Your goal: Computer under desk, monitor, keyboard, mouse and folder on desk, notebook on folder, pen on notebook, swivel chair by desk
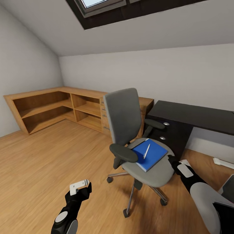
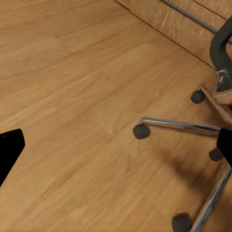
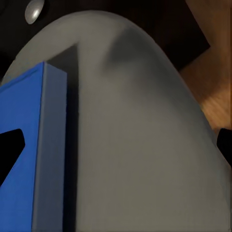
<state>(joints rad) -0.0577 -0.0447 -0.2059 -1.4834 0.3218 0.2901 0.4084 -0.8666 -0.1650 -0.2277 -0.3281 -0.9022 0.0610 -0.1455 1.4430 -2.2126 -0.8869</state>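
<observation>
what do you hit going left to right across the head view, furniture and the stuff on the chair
light-wood low shelving → swivel chair → folder on the seat, with the pen lying on it → black drawer unit → desk top running off the right edge

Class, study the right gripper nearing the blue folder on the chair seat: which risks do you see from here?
1. The pen lies loose on the folder; tilting the folder during a lift would probably roll it off onto the floor.
2. The swivel chair stands on castors, so a push from the right gripper at the seat edge may roll or turn it away.
3. The folder lies flat on the seat, so the fingers may struggle to get under it.
</observation>
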